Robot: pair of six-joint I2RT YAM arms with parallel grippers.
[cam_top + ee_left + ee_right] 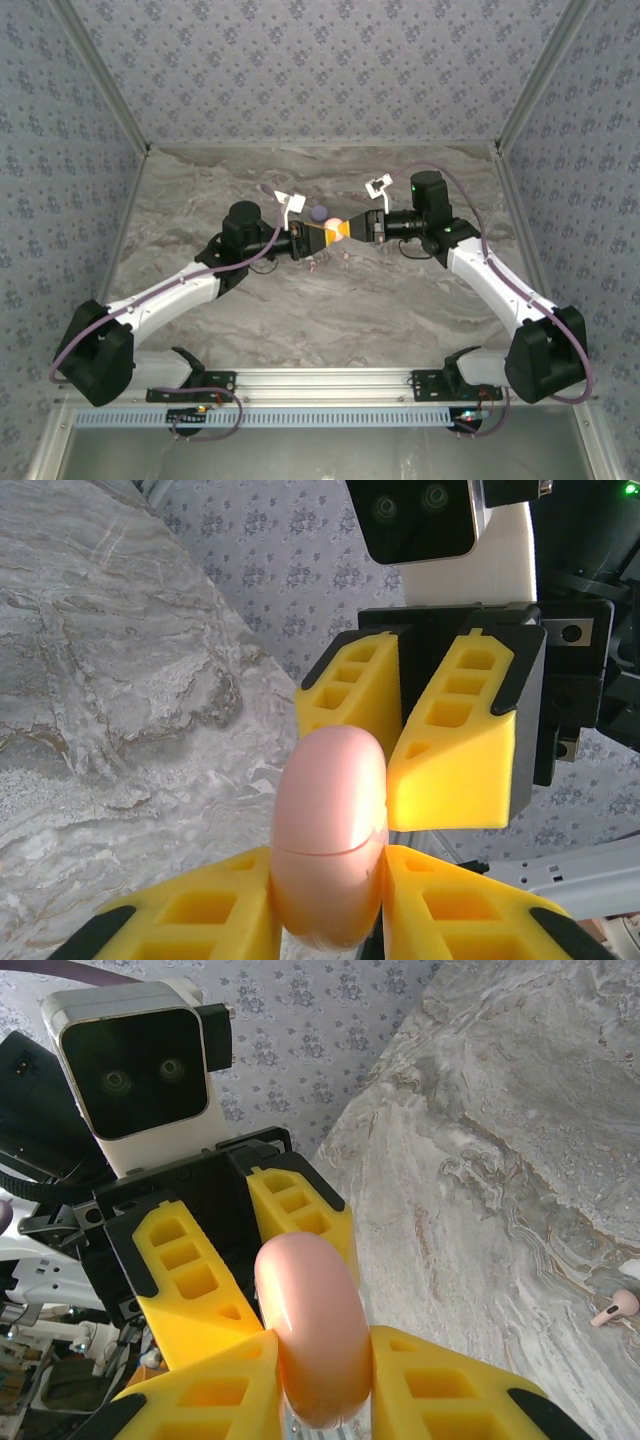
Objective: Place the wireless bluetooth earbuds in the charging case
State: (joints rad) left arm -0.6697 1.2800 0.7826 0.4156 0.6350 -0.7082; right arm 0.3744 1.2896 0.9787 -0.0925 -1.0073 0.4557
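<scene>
A pink, closed, pebble-shaped charging case (328,830) is held above the marble table, and both grippers meet at it in the middle of the table. My left gripper (328,885) is shut on its near end, with a yellow finger pressed on each side. My right gripper (320,1365) is shut on the same case (312,1320) from the opposite side. In the top view the left gripper (322,237) and right gripper (350,229) face each other tip to tip. One pale pink earbud (615,1307) lies on the table at the right wrist view's right edge.
A round lilac object (318,213) lies on the table just behind the left gripper. Patterned walls (320,60) close the table in at the back and on both sides. The arm bases stand on the rail (320,385) at the near edge.
</scene>
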